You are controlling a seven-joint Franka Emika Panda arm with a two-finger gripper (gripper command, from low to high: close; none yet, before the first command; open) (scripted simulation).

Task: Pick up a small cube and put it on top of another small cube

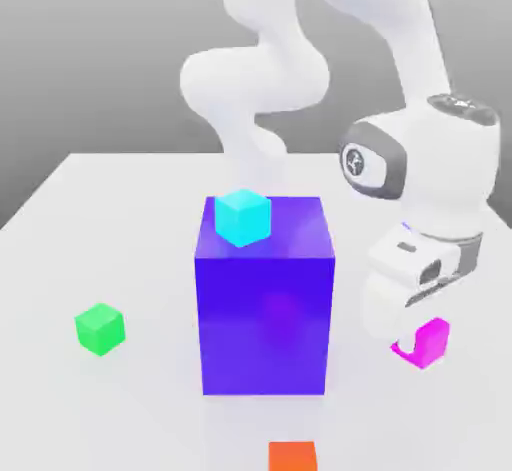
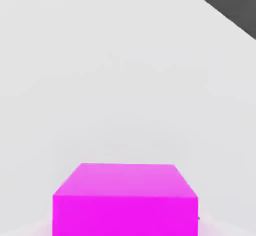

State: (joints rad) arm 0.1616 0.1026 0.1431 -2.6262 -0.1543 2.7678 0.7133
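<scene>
At the near edge of the exterior view, an orange cube (image 1: 292, 457) is cut off by the frame. Beyond it, toward the exterior view's right, a magenta cube (image 1: 430, 343) is seen clenched between the fingers (image 1: 406, 339) of a lone robot arm (image 1: 420, 164), directly beneath the hand. No long axis is offered by the cube, so a grip across opposite faces is judged sound; whether it has been lifted off the desk (image 1: 150, 404) cannot be told. A lift straight up is judged to be needed before any carry toward the exterior view's left, where the tall blue-purple block (image 1: 263, 324) could be struck. The block is topped by a cyan cube (image 1: 242, 217); a green cube (image 1: 100, 329) is set farther left. Which is meant as the base is left unsaid. Sharp-edged, plain-faced cubes are set off by a smooth, pale desk and the arm's rounded white shells.
</scene>
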